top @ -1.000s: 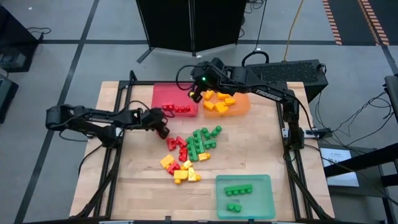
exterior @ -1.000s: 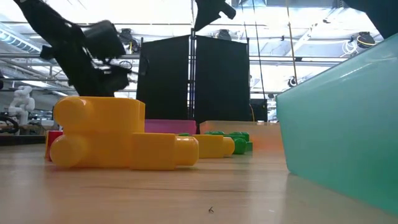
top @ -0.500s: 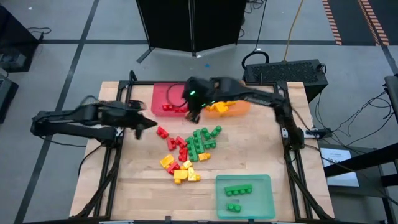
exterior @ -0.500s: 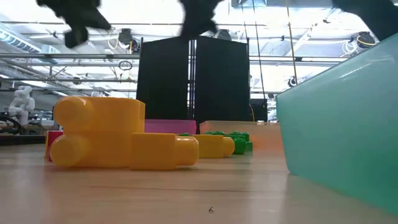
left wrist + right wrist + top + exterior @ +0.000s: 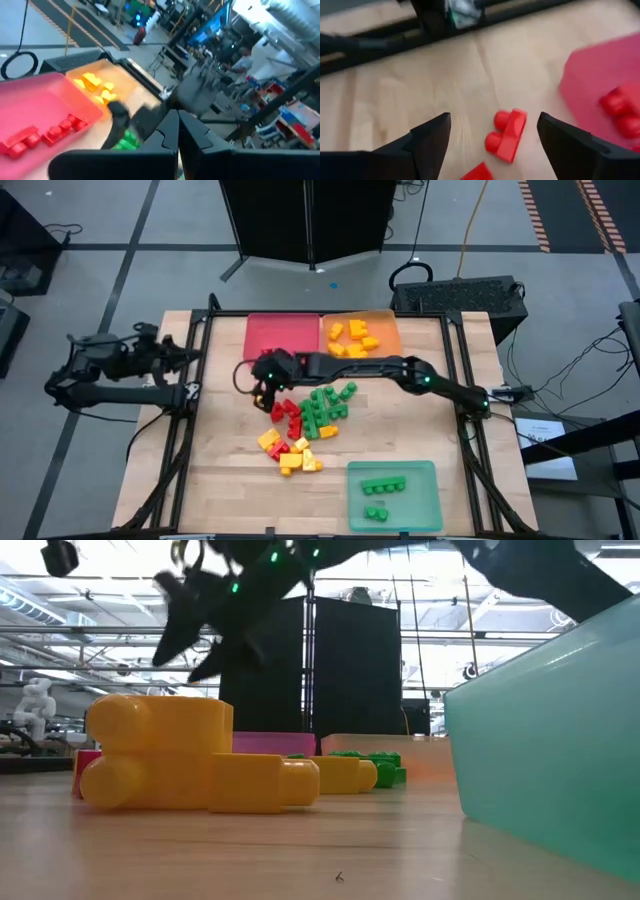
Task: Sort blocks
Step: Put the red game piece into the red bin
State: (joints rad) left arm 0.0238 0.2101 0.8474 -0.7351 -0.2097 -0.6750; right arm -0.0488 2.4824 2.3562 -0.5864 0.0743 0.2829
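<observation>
A: Red, yellow and green blocks sit in a loose heap mid-table from overhead. The right gripper reaches across to the heap's left edge, above a red block. The red tray and orange tray are at the far edge, the green tray at the near one.

B: And the left gripper?

A: Pulled back off the table's left side.

B: Down low, a big yellow block fills the foreground, with the green tray's wall on the right.

A: From the left wrist, its fingers are pressed together, holding nothing. Red blocks lie in the red tray.

B: From the right wrist, the fingers are spread wide, a lone red block on bare wood between them, untouched.
</observation>
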